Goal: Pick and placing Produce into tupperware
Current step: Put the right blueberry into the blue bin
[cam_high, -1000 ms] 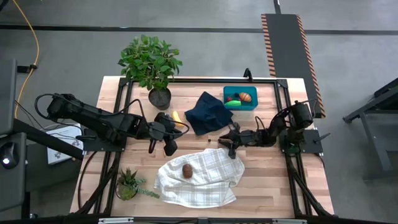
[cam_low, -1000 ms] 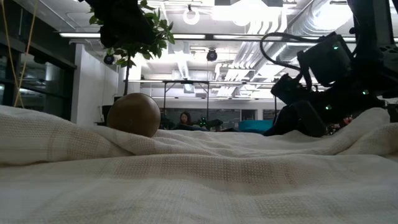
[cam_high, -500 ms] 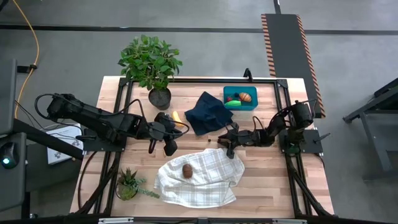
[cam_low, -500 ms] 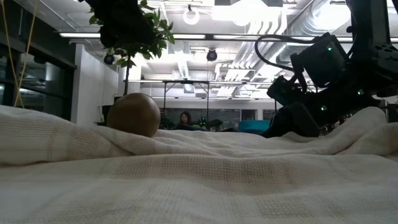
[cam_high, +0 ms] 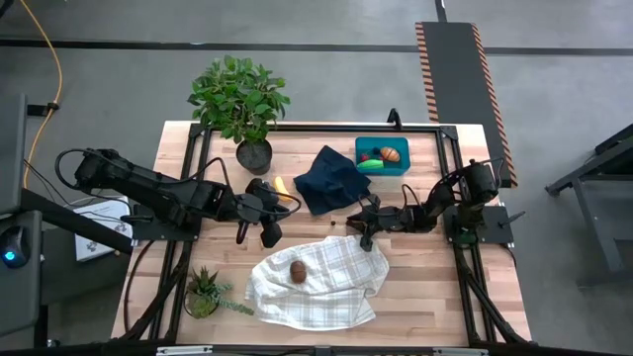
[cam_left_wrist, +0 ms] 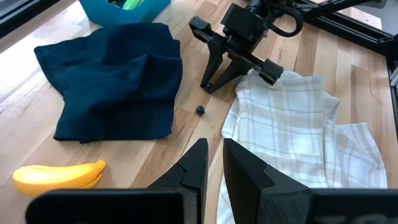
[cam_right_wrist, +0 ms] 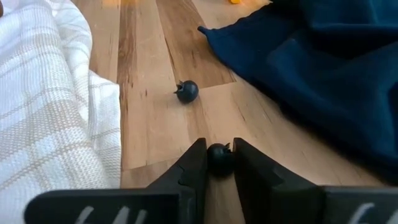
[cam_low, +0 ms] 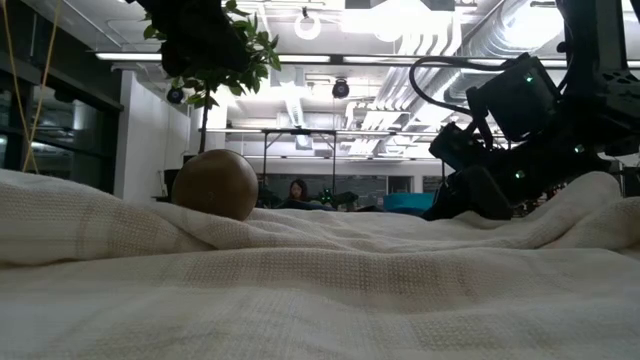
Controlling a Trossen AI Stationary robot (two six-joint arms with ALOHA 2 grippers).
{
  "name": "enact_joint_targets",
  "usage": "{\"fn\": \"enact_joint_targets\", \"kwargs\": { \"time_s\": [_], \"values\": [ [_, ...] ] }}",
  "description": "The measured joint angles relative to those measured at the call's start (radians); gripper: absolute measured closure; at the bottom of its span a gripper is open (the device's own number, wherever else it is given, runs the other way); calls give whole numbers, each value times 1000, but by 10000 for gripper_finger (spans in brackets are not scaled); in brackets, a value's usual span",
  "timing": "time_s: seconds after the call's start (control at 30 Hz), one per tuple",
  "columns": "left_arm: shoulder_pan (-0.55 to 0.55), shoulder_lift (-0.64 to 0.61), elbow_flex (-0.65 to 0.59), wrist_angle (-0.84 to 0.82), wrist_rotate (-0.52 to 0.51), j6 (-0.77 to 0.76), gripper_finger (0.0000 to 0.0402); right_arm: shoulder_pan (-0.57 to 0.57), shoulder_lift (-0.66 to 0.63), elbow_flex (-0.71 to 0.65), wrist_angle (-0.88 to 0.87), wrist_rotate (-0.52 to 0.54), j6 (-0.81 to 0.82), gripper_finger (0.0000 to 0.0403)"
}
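My right gripper is low over the wood between the navy cloth and the plaid cloth, shut on a tiny dark cherry. A second cherry lies loose on the table just ahead of it. The yellow banana lies beside my left gripper, which hovers shut and holds nothing. The brown kiwi rests on the plaid cloth. The teal tupperware at the far right holds an orange piece and a green piece. My right gripper pinches the tiny cherry between its two fingertips. The fingers slant down at it from the table's right. I cannot tell whether the cherry still touches the wood.
A large potted plant stands at the far left and a small one at the near left. The crumpled navy cloth lies between the banana and the tupperware. The plaid cloth covers the near middle of the table.
My right gripper has shifted a little toward the table's left, toward the cherries, and has since held still.
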Motion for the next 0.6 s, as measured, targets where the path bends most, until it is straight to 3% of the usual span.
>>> {"fn": "enact_joint_targets", "kwargs": {
  "time_s": [0.3, 0.6],
  "values": [
    [0, 0, 0, 0, 0, 0, 362, -2, 3, -1, 81, -6, 5, 350],
    [0, 0, 0, 1, 0, -4, 362, -71, 2, 1, 267, 83, 81, 350]
  ]
}}
